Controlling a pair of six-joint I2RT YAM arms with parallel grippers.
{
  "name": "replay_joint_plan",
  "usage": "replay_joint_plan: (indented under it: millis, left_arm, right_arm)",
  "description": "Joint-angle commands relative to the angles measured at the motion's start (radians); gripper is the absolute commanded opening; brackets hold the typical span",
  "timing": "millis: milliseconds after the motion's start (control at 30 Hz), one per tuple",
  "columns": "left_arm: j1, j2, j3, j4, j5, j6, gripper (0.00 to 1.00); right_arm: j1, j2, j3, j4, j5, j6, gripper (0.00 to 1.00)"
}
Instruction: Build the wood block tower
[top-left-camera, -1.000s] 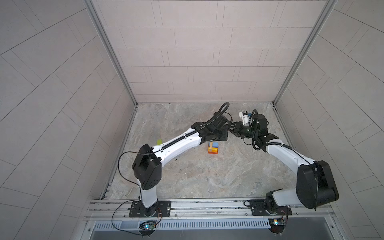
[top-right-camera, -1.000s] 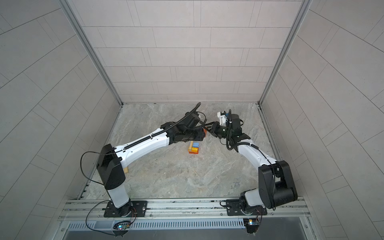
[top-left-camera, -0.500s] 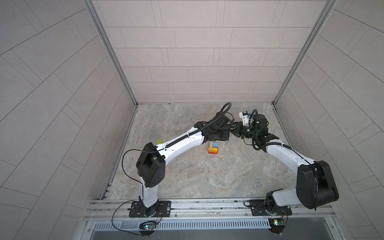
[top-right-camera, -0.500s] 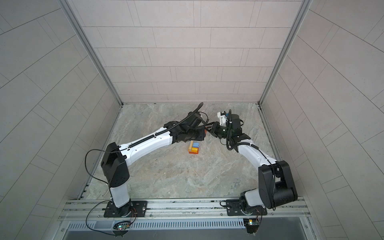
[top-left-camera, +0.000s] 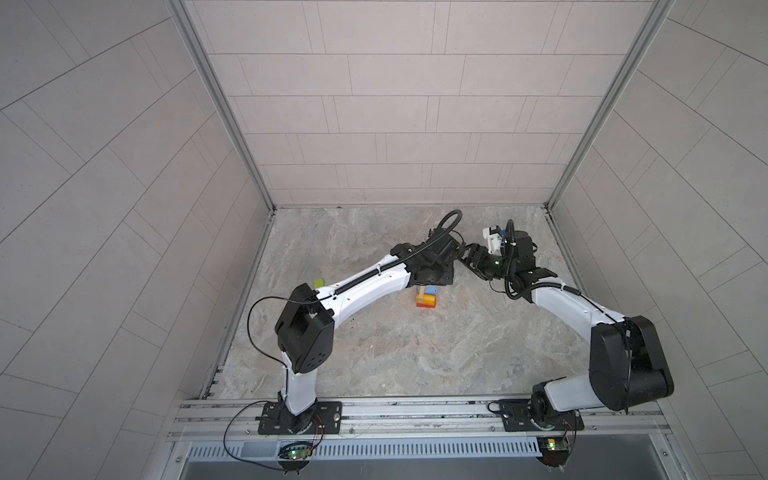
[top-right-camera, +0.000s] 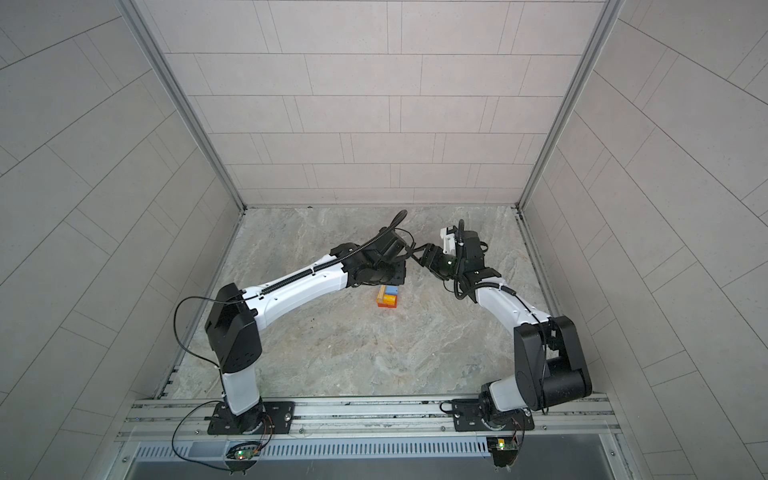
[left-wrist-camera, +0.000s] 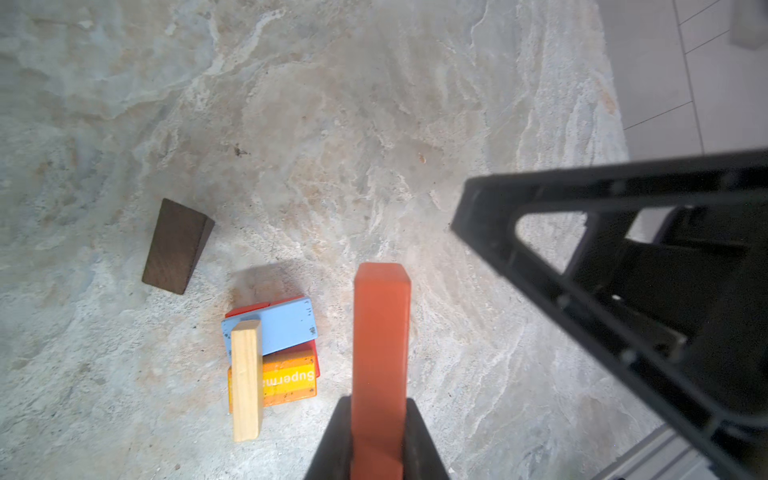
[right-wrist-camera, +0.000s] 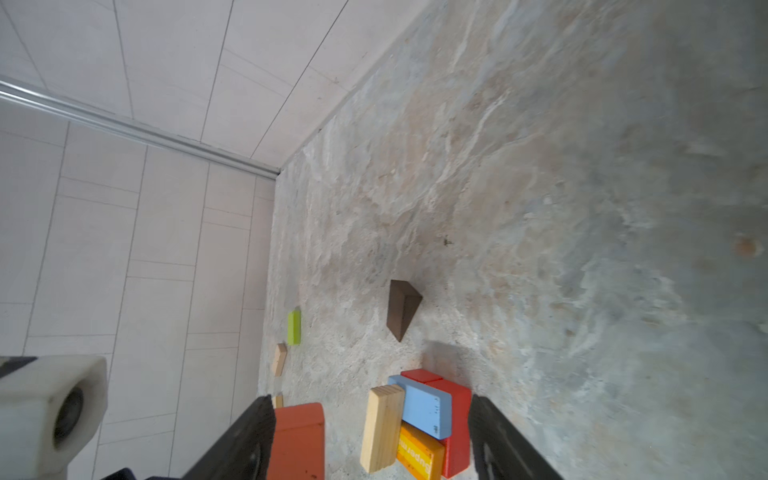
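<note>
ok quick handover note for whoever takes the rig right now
Left gripper: shut on the red-orange block, held above the floor beside the tower.
Right gripper: open, empty.
Tower: red at base, orange and light blue block above, tan block across the top.
Loose: dark brown block, green block, another tan block.
Left: stack the held and loose blocks.

Marbled stone tabletop (top-left-camera: 374, 353), pale tiled walls (top-left-camera: 395, 124), front metal rail (top-left-camera: 415, 411)

Two arms meeting above small block stack (top-left-camera: 426, 296), green block (top-left-camera: 318, 283) at left
</note>
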Motion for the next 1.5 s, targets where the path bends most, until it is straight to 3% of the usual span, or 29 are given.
replay_joint_plan:
  millis: [0,467,1467]
  left_arm:
    - [-0.014,0.019,-0.031,-0.039,-0.073,-0.016,0.05]
    - [-0.088,0.063,-0.062,-0.067,-0.25,-0.079,0.05]
    - [-0.09,0.131,-0.069,-0.069,-0.243,-0.092,0.04]
  right_arm:
    - [-0.005,-0.031,-0.015,-0.045,0.055,-0.026,0.74]
    - [-0.006,-0.023,-0.023,-0.042,0.064,-0.023,0.74]
    - [-0.005,0.011,-0.032,0.009,0.038,0.007,0.74]
